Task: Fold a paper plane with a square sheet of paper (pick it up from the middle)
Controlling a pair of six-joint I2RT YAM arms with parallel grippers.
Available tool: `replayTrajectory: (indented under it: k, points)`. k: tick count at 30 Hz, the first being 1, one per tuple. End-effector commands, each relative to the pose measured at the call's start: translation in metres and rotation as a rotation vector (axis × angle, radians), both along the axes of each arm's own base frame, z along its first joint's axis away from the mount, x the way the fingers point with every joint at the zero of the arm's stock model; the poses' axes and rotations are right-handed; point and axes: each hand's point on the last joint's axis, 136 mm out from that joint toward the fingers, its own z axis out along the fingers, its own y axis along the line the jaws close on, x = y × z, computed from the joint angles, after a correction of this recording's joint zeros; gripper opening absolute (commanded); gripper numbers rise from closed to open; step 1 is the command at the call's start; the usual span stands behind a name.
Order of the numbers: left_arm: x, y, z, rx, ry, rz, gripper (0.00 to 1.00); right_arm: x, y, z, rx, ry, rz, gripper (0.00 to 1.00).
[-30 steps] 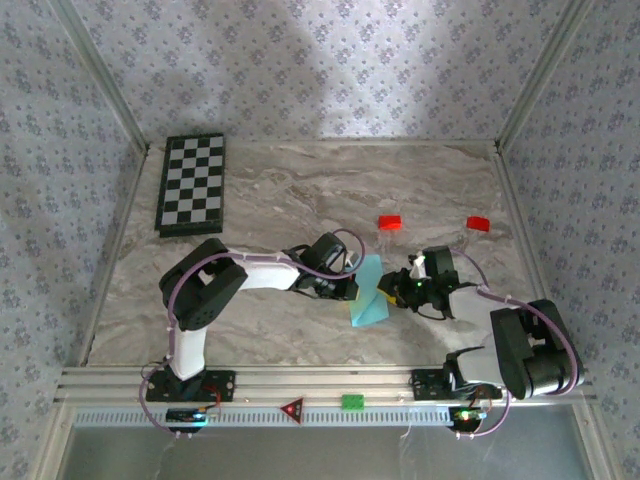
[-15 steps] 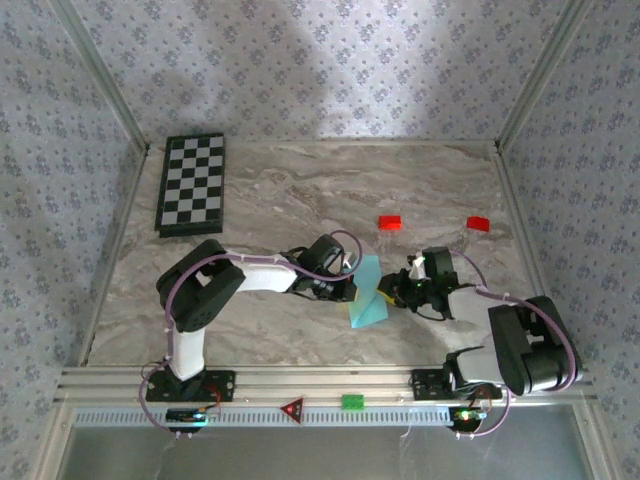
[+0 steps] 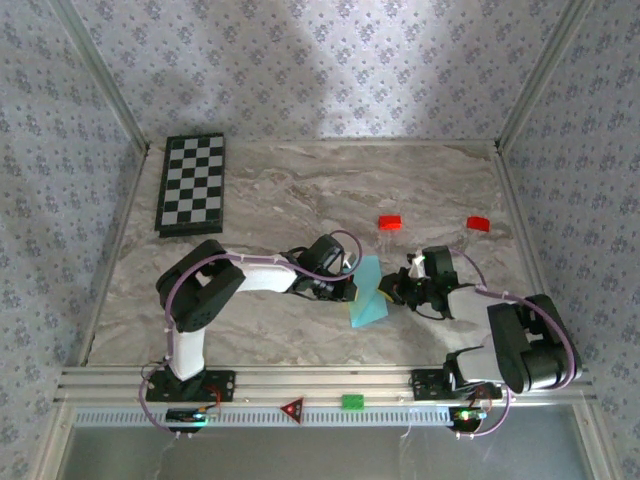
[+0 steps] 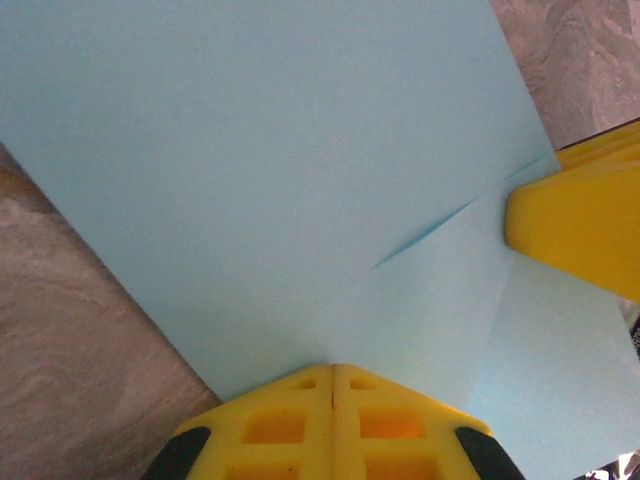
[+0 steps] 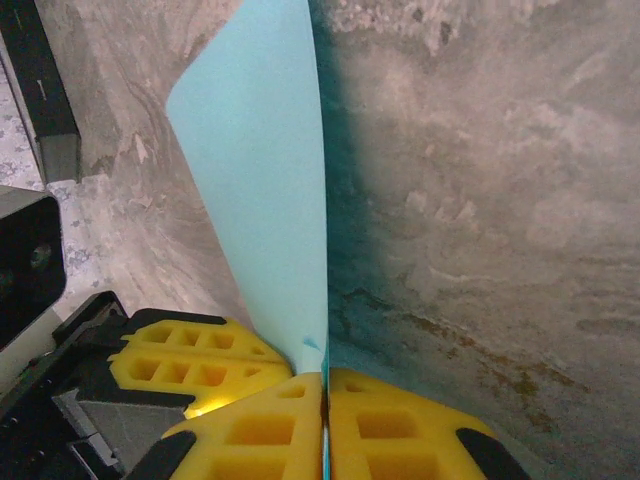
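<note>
I see paper plane at front-centre of bench, between both arms. Left gripper pressing down on it near its left edge, right gripper pinching opposite edge. Behind, well apart from paper: left red block, right red block. Chessboard back left.

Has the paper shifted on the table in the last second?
No. The paper keeps its place, just below and left of the left red block, as before.
</note>
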Motion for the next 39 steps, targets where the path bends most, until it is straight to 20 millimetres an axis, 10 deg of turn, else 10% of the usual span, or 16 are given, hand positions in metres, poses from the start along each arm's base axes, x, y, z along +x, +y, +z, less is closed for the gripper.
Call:
replayTrajectory:
  k: [1, 10, 25, 33, 39]
  points:
    - [-0.001, -0.001, 0.024, -0.058, -0.037, 0.004, 0.06, 0.002, 0.001, 0.012, 0.012, -0.052, 0.015, 0.11]
    - [0.013, 0.031, 0.091, -0.134, -0.274, 0.123, 0.25, 0.004, 0.005, 0.060, -0.229, -0.246, 0.095, 0.10]
    - [0.027, 0.195, 0.120, -0.022, -0.400, 0.574, 0.47, 0.021, -0.050, 0.125, -1.387, -0.406, 0.161, 0.10]
    - [0.015, 0.260, 0.133, 0.024, -0.429, 0.745, 0.62, 0.032, 0.022, 0.089, -1.569, -0.435, 0.309, 0.11]
    - [0.002, 0.295, 0.147, 0.066, -0.471, 0.839, 0.69, 0.020, 0.119, 0.038, -1.271, -0.351, 0.481, 0.15]
